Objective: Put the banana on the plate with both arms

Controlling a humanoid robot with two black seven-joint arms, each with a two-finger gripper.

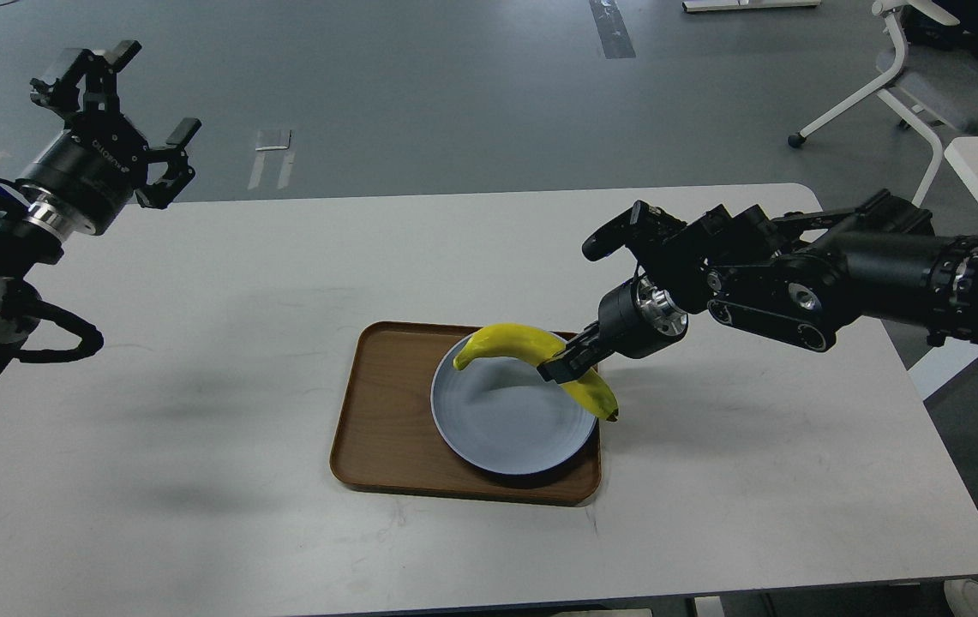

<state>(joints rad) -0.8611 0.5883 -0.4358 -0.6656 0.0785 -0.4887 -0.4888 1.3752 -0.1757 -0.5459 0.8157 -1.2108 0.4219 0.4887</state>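
Note:
The bright yellow banana (pixel 513 343) hangs in my right gripper (pixel 559 368), which is shut on its middle. It is held just above the far right part of the pale blue-grey plate (pixel 501 420), its dark tip past the plate's right rim. The plate lies on the right half of a brown wooden tray (pixel 386 411). My left gripper (pixel 124 111) is open and empty, raised high beyond the table's far left corner.
The white table (pixel 197 343) carries only the tray and plate. A white office chair (pixel 926 77) stands on the grey floor at the far right, behind my right arm.

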